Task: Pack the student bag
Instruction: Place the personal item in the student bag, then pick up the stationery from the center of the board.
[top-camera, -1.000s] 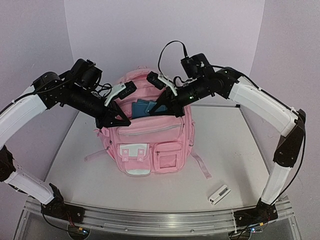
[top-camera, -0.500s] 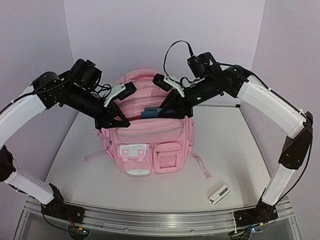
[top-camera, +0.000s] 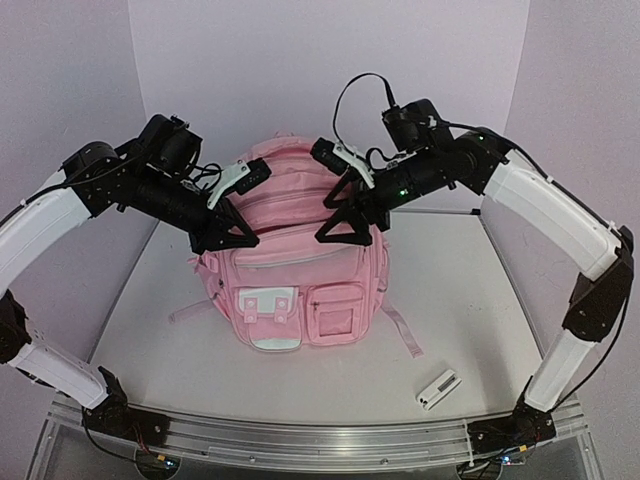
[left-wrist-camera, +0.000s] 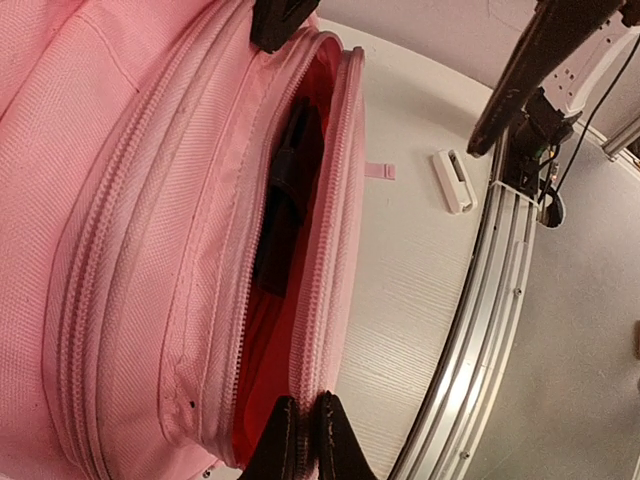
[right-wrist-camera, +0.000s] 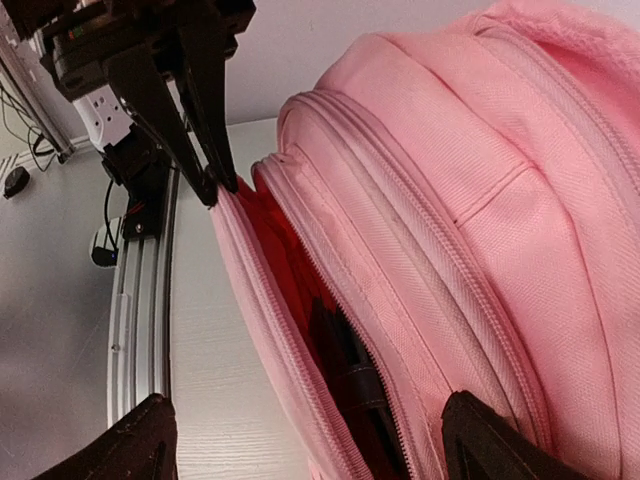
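A small white device (top-camera: 437, 389) lies by the near-right corner of the table (top-camera: 150, 330); no lettering is legible anywhere. The pink bag (top-camera: 300, 290) stands mid-table toward the far edge, its upper pocket unzipped, dark items (left-wrist-camera: 285, 200) inside. It looks soft, light and apt to sag, best held by a stitched zipper hem. The left gripper (left-wrist-camera: 303, 412) pinches the pocket's front lip; the right gripper (top-camera: 347, 234) hovers, fingers spread

White shells and black joints form the left arm (top-camera: 45, 225) and right arm (top-camera: 545, 205). The left pincer (left-wrist-camera: 303, 438) and right pincer (top-camera: 347, 235) are black. A black cable (top-camera: 355, 88) loops above the right one.
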